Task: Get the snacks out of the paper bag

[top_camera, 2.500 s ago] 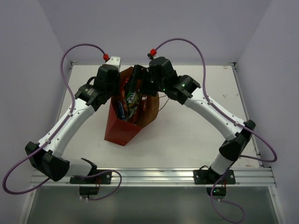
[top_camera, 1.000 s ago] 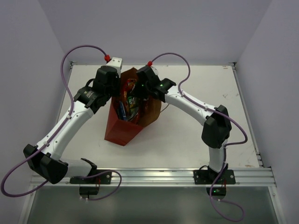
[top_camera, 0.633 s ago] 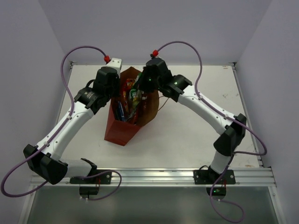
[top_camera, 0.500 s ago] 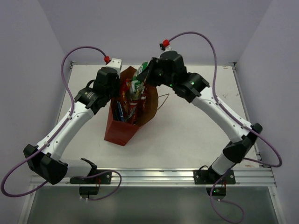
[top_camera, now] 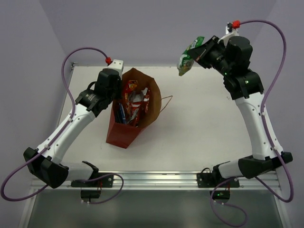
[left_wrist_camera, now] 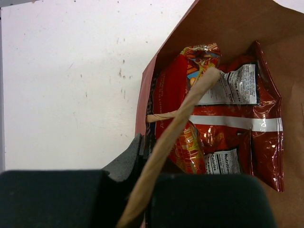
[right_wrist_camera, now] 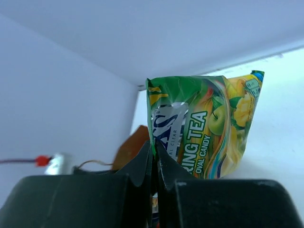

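The reddish-brown paper bag (top_camera: 124,132) stands left of the table's middle with its mouth open. Red snacks (top_camera: 135,98) and a blue packet (top_camera: 122,113) show inside it. My left gripper (top_camera: 117,93) is shut on the bag's left rim. In the left wrist view the gripper (left_wrist_camera: 143,156) pinches the bag wall (left_wrist_camera: 141,114), and a twisted handle (left_wrist_camera: 183,118) crosses in front of red chip bags (left_wrist_camera: 240,128). My right gripper (top_camera: 201,52) is raised high at the back right, shut on the edge of a green-white packet (top_camera: 188,57). That packet (right_wrist_camera: 209,128) hangs clear of the bag, held by my right gripper (right_wrist_camera: 155,159).
The bag's other loop handle (top_camera: 166,102) hangs out to the right. The white table (top_camera: 204,128) is bounded by pale walls on three sides, and a metal rail (top_camera: 156,179) runs along the near edge by both arm bases.
My right gripper has lifted the green-white packet out of the bag and swung it up and to the right. The left arm has held still on the bag.
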`<act>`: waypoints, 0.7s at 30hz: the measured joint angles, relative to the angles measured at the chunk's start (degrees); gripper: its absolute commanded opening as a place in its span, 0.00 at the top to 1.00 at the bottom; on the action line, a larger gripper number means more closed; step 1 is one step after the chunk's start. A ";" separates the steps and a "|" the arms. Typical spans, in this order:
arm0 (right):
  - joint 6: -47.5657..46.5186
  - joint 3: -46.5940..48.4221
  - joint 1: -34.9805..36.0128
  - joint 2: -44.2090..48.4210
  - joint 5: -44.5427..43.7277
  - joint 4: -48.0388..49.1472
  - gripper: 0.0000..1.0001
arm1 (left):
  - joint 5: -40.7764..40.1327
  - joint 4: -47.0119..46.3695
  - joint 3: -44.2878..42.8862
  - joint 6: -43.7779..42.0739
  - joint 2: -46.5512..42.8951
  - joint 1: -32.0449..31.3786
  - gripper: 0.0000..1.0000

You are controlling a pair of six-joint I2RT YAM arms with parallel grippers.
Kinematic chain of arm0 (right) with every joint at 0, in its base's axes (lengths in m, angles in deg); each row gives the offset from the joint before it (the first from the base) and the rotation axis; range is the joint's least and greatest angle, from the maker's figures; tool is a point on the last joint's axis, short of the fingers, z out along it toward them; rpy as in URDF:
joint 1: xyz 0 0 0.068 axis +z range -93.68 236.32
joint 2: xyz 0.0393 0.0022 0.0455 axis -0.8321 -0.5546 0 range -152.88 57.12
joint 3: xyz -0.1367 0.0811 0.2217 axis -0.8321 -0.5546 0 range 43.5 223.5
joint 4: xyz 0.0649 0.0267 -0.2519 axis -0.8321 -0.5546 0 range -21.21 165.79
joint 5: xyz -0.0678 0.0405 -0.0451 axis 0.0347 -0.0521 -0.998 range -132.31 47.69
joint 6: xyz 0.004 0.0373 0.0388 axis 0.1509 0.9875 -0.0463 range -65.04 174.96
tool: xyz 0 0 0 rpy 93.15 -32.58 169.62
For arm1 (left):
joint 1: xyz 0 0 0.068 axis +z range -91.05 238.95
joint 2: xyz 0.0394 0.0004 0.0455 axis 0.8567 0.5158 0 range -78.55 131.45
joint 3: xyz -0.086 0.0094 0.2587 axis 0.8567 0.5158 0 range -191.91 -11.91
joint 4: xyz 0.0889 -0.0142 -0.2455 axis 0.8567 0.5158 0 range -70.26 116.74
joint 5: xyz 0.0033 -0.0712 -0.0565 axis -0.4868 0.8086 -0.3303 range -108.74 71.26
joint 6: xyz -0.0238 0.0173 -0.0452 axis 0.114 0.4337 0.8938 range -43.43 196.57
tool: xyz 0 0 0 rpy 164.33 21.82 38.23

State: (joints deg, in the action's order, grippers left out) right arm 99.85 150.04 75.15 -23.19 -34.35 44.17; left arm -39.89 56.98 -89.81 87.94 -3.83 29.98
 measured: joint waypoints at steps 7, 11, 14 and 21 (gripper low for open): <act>-0.42 -5.90 -6.95 -13.07 2.19 1.14 1.00 | 1.01 -0.07 0.04 -0.09 -0.76 0.00 1.00; -0.37 -3.50 -8.13 -25.75 5.42 4.13 1.00 | 0.96 -0.22 0.52 -0.11 -1.31 0.00 1.00; 0.55 -1.33 -8.13 -34.23 10.60 9.35 1.00 | 0.98 -0.26 0.83 -0.09 -1.46 0.00 1.00; 3.37 -1.44 -7.72 -41.20 22.64 25.53 0.96 | 0.98 -0.26 0.94 0.00 -1.46 0.00 1.00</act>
State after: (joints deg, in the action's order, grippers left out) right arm 103.21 148.60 67.43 -64.39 -11.70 69.70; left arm -38.91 56.72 -88.87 87.94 -5.30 29.98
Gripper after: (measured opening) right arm 0.028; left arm 0.019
